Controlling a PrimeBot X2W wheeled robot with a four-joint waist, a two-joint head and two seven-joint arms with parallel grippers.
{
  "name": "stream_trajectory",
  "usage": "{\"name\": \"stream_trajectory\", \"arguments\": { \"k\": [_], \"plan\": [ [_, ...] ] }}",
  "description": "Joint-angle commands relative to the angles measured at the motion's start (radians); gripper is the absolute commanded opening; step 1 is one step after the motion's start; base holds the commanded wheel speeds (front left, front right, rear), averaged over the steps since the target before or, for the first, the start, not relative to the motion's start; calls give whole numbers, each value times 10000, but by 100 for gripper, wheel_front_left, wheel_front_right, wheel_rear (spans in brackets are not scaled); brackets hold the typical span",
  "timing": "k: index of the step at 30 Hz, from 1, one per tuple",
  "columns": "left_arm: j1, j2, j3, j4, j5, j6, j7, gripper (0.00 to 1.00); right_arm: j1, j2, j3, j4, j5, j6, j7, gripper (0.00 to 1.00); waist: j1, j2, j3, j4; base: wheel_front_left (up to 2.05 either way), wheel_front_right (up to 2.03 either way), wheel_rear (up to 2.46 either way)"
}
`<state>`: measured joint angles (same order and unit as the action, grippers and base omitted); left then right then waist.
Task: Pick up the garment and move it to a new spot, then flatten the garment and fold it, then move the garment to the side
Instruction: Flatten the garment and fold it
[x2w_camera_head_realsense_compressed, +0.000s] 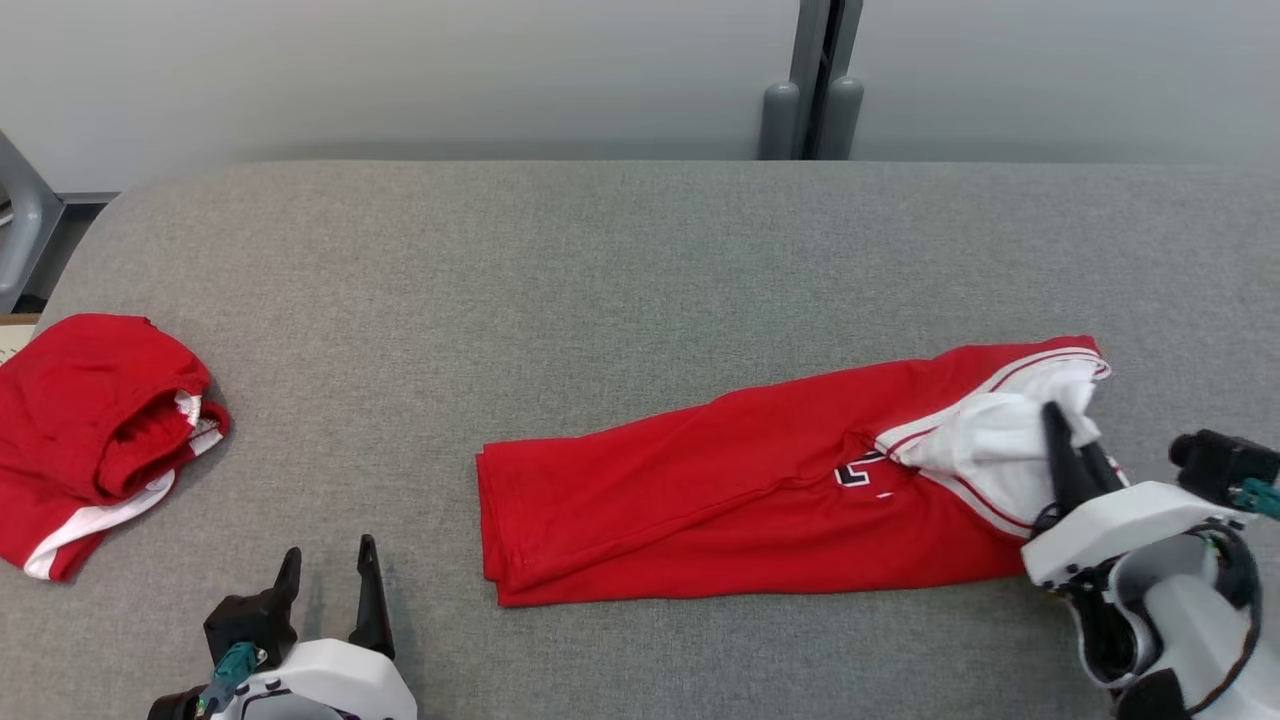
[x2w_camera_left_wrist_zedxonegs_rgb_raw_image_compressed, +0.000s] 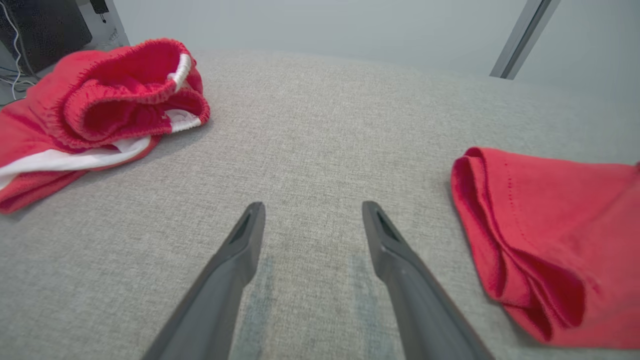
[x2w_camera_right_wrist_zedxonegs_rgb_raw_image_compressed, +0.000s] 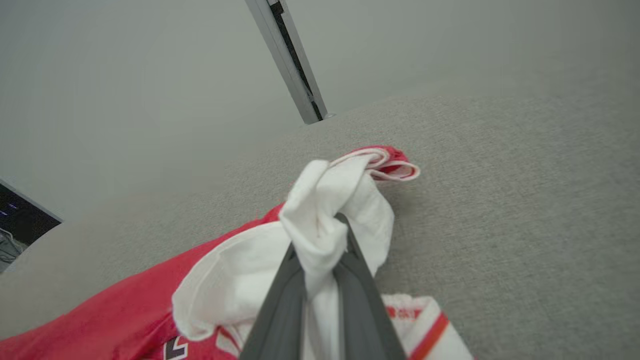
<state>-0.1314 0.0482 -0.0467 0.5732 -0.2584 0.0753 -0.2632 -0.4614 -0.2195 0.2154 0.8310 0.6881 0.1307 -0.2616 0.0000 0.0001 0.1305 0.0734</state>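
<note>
The work looked to be in the folding step. The garment (x2w_camera_head_realsense_compressed: 740, 480) lay on the gray table (x2w_camera_head_realsense_compressed: 600, 250), right of the middle and on the near half, already doubled into 1 long red strip. The right gripper (x2w_camera_head_realsense_compressed: 1068, 435) had its 2 fingers pressed together on a bunch of the white lining (x2w_camera_right_wrist_zedxonegs_rgb_raw_image_compressed: 320, 220) at the strip's right end, and that bunch stood up a little off the table in the right wrist view. The left gripper (x2w_camera_head_realsense_compressed: 330, 548) held nothing. It sat low at the near left with its fingers wide apart, well clear of the strip's left end.

By my reading, the next move called for lifting the pinched right end and carrying it over toward the left end to halve the strip. Only the lining seemed to be in the grip, so the red outer layer might lag or slide and leave the fold uneven. The free left gripper could pin or take the left end to keep it from dragging.

The strip's long axis ran left to right across the table, slightly slanted, with the left end nearer the robot and the right end farther away. The left end showed stacked, rounded folds of red cloth. The right end carried the white lining and striped trim, and part of a dark and white printed mark sat just left of it. I could not tell which end was the waist.

Another red garment (x2w_camera_head_realsense_compressed: 90, 430) lay crumpled at the table's far left edge, well apart from the strip.
</note>
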Motion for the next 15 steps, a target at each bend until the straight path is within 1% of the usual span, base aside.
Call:
{"name": "stream_trajectory", "arguments": {
  "k": [1, 5, 9, 12, 15],
  "plan": [
    [95, 48, -5, 27, -8, -10, -21, 100, 169, 126, 273, -449, 186, 0, -40, 0, 0, -1, -82, -68, 0, 0, 0],
    [129, 48, -38, 99, -124, -15, -21, 100, 458, 294, 1381, -1692, 621, 0, 183, 0, 0, -1, -233, -69, 0, 0, 0],
    [102, 53, -178, 130, -87, -49, -21, 100, 667, 346, 2506, -2734, 1025, 0, 610, 0, 0, -1, -378, 161, 0, 0, 0],
    [156, 47, -297, 92, -53, -77, -21, 100, 778, 399, 3242, -3208, 1206, 0, 884, 0, 0, -1, -448, 431, 0, 0, 0],
    [158, 45, -477, 75, -33, -124, -21, 100, 739, 522, 3814, -3363, 1349, 0, 1077, 0, 0, -1, -446, 748, 0, 0, 0]
  ]
}}
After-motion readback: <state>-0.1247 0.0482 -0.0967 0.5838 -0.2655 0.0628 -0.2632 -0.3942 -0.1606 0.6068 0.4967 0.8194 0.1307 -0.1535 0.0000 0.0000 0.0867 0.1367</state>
